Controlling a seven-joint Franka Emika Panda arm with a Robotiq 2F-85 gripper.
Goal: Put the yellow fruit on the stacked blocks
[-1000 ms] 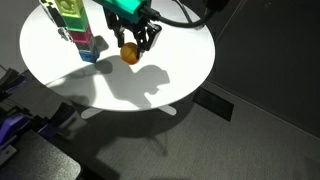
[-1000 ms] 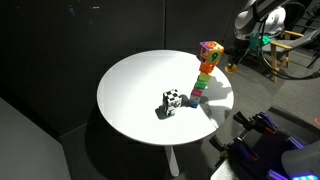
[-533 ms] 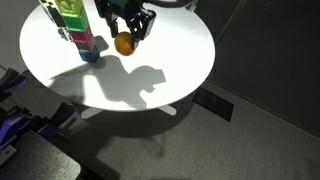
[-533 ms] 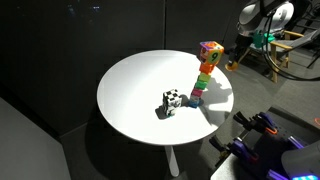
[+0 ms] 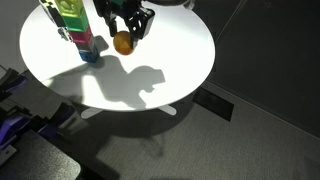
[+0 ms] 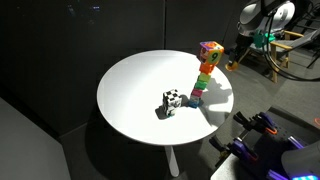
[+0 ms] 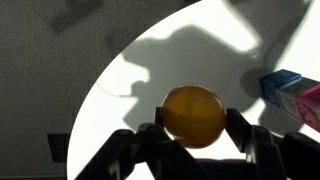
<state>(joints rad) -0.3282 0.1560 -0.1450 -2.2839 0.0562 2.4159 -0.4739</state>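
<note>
One tall stack of blocks (image 5: 74, 24) stands at the left of the round white table (image 5: 185, 50). Its pieces are glossy, square-edged cubes in green, pink and blue, and the top is cut off by the frame. Just to its right, and apart from it, the gripper (image 5: 124, 38) hangs with its dark fingers (image 5: 147, 25) pinching the yellow fruit (image 5: 123, 43) from both sides.

In an exterior view, a black-and-white checkered cube (image 6: 172, 101) sits near the middle of the matte tabletop (image 6: 130, 90). The stack (image 6: 206, 70) is further right, near the rim. The gripper (image 6: 233, 62) beyond it is small and dim, and the fruit there is hard to make out.

In the wrist view the fruit (image 7: 193, 112) fills the centre. It is smooth, orange-yellow and nearly spherical, perhaps slightly wider than tall, so no long axis or pointing direction is clear. Black fingers (image 7: 243, 128) cover its lower flanks. It appears to be held off the table (image 7: 125, 75). At the right edge, a blue and a pink block (image 7: 296, 95) are cropped.
</note>
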